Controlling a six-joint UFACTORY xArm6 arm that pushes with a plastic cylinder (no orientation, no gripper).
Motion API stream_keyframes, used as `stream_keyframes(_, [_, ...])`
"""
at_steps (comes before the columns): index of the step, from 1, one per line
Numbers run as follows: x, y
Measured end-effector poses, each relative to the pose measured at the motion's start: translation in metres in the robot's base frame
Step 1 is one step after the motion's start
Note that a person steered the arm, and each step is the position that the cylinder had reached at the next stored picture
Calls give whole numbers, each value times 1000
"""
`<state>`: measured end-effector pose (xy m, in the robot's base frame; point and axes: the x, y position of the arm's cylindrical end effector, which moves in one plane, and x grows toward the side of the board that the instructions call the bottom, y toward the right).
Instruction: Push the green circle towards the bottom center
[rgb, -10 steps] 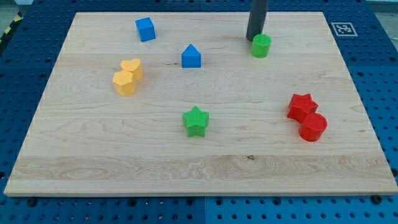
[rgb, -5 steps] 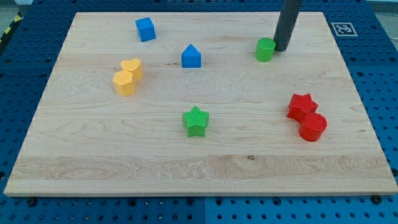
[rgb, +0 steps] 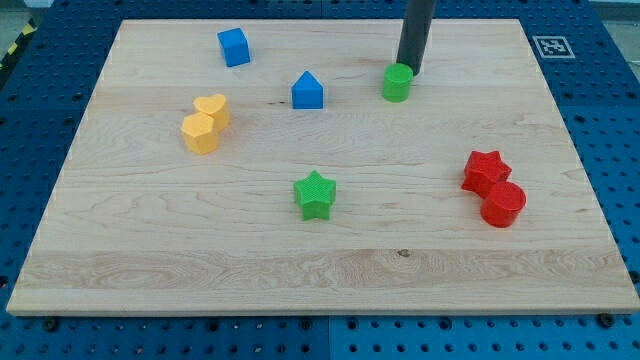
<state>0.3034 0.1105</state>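
Note:
The green circle (rgb: 397, 83), a short cylinder, stands on the wooden board (rgb: 320, 270) near the view's top, a little right of centre. My tip (rgb: 409, 70) touches its upper right side, and the dark rod rises out of the view's top. A green star (rgb: 316, 194) lies near the board's middle, well below the green circle and to its left.
A blue cube (rgb: 233, 47) sits at the top left and a blue house-shaped block (rgb: 307, 91) lies left of the green circle. Two yellow blocks (rgb: 206, 123) touch at the left. A red star (rgb: 485, 171) and red cylinder (rgb: 503, 204) touch at the right.
My tip went from the green circle's upper left round to its right, then back left. The green circle slid left and slightly down. The other blocks have not moved.

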Motion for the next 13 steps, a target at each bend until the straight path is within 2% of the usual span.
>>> stream_keyframes(2, [30, -21])
stream_keyframes(4, [34, -69])
stream_keyframes(6, [46, -42])
stream_keyframes(7, [47, -42])
stream_keyframes(9, [74, -60])
stream_keyframes(11, [68, 15])
stream_keyframes(12, [84, 25])
stream_keyframes(13, [112, 10])
